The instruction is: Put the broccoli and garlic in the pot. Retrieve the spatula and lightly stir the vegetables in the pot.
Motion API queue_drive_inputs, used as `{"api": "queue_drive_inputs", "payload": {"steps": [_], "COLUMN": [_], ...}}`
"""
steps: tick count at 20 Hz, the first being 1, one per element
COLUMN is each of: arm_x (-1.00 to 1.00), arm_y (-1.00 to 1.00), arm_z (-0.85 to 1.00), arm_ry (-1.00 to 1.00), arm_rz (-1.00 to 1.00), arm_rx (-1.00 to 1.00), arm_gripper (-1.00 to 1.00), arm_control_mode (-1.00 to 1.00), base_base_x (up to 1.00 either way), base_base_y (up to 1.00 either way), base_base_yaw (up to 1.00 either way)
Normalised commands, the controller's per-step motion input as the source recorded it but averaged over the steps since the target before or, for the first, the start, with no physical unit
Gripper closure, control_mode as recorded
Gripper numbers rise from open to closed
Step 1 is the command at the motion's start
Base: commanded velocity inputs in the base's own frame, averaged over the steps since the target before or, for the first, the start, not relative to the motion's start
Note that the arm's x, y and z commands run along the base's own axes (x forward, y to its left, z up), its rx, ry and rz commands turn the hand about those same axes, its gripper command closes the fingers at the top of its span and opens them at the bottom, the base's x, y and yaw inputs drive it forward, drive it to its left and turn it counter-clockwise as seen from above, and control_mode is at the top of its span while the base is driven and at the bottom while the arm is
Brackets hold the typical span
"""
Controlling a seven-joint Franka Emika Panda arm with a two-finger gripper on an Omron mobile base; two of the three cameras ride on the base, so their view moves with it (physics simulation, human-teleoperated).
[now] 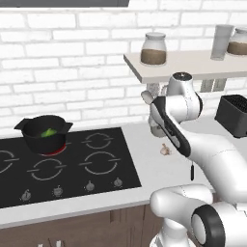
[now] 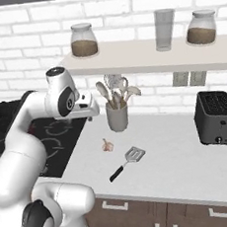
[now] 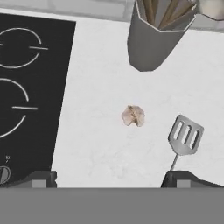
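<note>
The black pot (image 1: pixel 43 134) stands on the back left burner of the cooktop, with the green broccoli (image 1: pixel 48 132) inside it. The garlic (image 3: pixel 133 116) lies on the white counter (image 2: pixel 180 163) just right of the cooktop, also seen as the small bulb (image 2: pixel 107 145) in front of the utensil cup. The spatula (image 3: pixel 186 135) lies flat on the counter to the garlic's right, its slotted head (image 2: pixel 134 154) toward the wall. My gripper (image 3: pixel 111 178) hovers above the garlic, open, with nothing between its fingers.
A grey utensil cup (image 2: pixel 117 117) full of spoons stands behind the garlic. A black toaster (image 2: pixel 217 117) sits at the right. A wall shelf (image 2: pixel 144 57) carries jars and a glass above the counter. The cooktop (image 1: pixel 72 166) lies to the left.
</note>
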Motion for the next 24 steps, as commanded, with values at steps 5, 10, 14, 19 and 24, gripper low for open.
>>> {"api": "queue_drive_inputs", "payload": {"steps": [5,10,14,19,24], "arm_x": [0.32,0.57,0.60,0.48,0.23], "arm_y": [0.00,-0.05,-0.48,-0.41,0.00], "arm_z": [-1.00,-0.83,-0.26,-0.23,-0.50], "arm_ry": [0.20,0.12,0.18,0.15,0.07], "arm_rz": [-0.02,-0.07,-0.04,-0.01,0.00], "arm_rx": [0.01,0.02,0.02,0.07,0.03], "arm_gripper": [-1.00,-1.00,-1.00,-1.00,-1.00], "arm_control_mode": [-1.00,-1.00,-1.00,-1.00,-1.00], "base_base_x": [0.00,0.00,0.00,0.00,0.00], "base_base_y": [0.00,0.00,0.00,0.00,0.00], "base_base_yaw": [0.00,0.00,0.00,0.00,0.00]}}
